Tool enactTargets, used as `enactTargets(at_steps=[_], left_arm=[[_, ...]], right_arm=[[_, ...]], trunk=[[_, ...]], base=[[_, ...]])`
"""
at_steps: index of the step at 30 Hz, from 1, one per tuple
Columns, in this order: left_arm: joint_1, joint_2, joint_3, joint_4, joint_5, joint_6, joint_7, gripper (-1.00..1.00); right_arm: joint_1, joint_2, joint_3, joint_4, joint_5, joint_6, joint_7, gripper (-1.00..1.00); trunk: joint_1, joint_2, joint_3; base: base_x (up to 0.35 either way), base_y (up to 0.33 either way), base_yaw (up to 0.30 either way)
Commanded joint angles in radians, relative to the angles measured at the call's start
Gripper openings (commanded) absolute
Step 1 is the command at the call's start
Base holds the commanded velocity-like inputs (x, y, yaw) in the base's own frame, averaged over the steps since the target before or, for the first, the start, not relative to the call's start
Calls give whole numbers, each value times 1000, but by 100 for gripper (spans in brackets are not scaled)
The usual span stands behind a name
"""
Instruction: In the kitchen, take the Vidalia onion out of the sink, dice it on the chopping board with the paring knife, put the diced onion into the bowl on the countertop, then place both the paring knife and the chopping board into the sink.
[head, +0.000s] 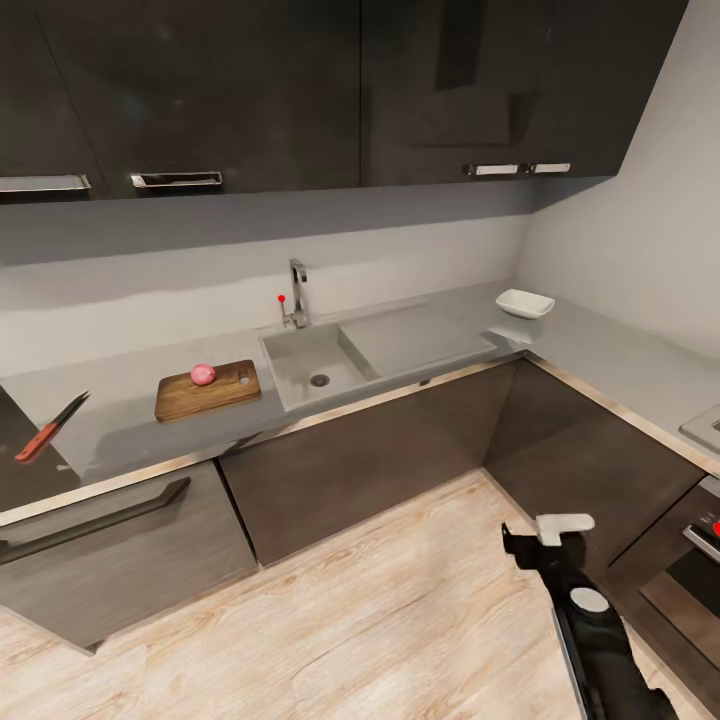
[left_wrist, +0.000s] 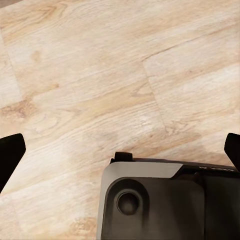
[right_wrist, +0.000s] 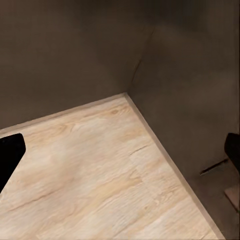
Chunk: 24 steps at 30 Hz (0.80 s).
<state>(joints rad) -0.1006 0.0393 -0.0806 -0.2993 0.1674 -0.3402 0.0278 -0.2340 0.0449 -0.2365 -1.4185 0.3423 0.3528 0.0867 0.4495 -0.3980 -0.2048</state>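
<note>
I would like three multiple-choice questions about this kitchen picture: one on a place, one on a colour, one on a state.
1. Where is the onion?
A. in the sink
B. on the chopping board
C. in the bowl

2. What colour is the knife handle?
A. red-orange
B. blue
C. white

3. How is the bowl?
A. full of onion
B. upside down
C. upright and empty

Answers: 1 B, it sits on the chopping board, left of the sink. 2 A, the handle shows red-orange on the countertop. 3 C, its white inside is bare.
</note>
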Motion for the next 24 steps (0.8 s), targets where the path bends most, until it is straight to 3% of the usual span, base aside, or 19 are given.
enactTargets(at_steps=[1, 4, 8, 10, 12, 13, 14, 15, 18, 21, 24], left_arm=[[-1, 1, -8, 1, 9, -3, 3, 100], [-1, 1, -8, 3, 9, -3, 3, 100], [-1, 1, -9, 3, 9, -3, 3, 100], [-1, 1, -9, 3, 9, -3, 3, 100], [-1, 1, -9, 4, 9, -3, 3, 100], [-1, 1, -9, 4, 9, -3, 3, 100], [-1, 1, -9, 4, 9, -3, 3, 100], [-1, 1, -9, 4, 9, -3, 3, 100], [-1, 1, -9, 4, 9, -3, 3, 100], [-1, 1, -9, 3, 9, -3, 3, 100], [-1, 1, -9, 3, 9, -3, 3, 100]], right_arm=[[-21, 1, 4, -11, 11, 25, 6, 100], [-170, 0, 27, -34, 12, 184, -30, 100], [-330, -1, 32, -33, 12, 307, -73, 100], [-449, -3, 33, -15, 12, 380, -98, 100], [-636, -8, 33, 84, 12, 466, -120, 100], [-677, -12, 33, 118, 13, 477, -123, 100], [-804, -31, 32, 251, 14, 498, -129, 100], [-846, -41, 32, 305, 14, 501, -130, 100], [-1067, -111, 29, 612, 11, 499, -133, 100], [-1161, -129, 28, 715, 8, 427, -126, 100], [-1183, -118, 28, 747, 9, 391, -122, 100]], trunk=[[0, -2, -2], [0, -2, -2], [0, -2, -2], [0, -2, -2], [0, -2, -2], [0, -2, -2], [0, -2, -2], [0, -2, -2], [0, -2, -2], [0, -2, -2], [0, -2, -2]], base=[[0, 0, 0], [0, 0, 0], [0, 0, 0], [0, 0, 0], [0, 0, 0], [0, 0, 0], [0, 0, 0], [0, 0, 0], [0, 0, 0], [0, 0, 0], [0, 0, 0]])
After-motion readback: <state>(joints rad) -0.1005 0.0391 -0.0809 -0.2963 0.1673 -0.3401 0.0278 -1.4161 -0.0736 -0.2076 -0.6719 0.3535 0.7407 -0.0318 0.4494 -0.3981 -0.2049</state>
